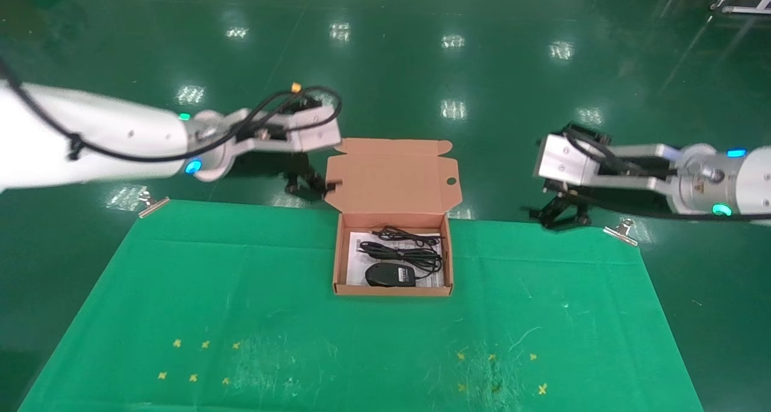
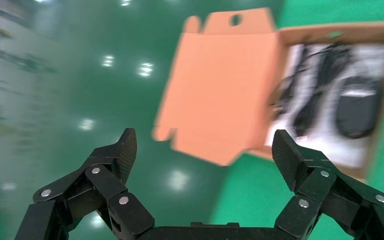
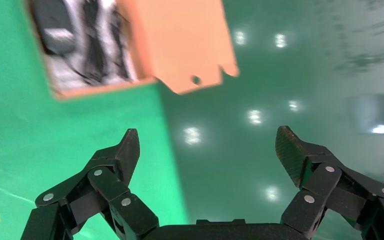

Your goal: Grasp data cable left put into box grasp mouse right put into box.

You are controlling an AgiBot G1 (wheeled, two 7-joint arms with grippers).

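Both arms reach forward past the table's far edge, the 2 black claws, left gripper (image 2: 204, 145) and right gripper (image 3: 207, 145), spread wide and empty. The black oval mouse (image 1: 390, 274) and thin black data cable (image 1: 402, 252) lie inside the orange-brown cardboard box (image 1: 391, 290).

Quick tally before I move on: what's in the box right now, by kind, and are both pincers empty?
Data cable: 1
Mouse: 1
Printed sheet: 1
Total in the box: 3
Open, empty pincers: 2, the left pincer and the right pincer, both held off the table's far edge on either side of the box.
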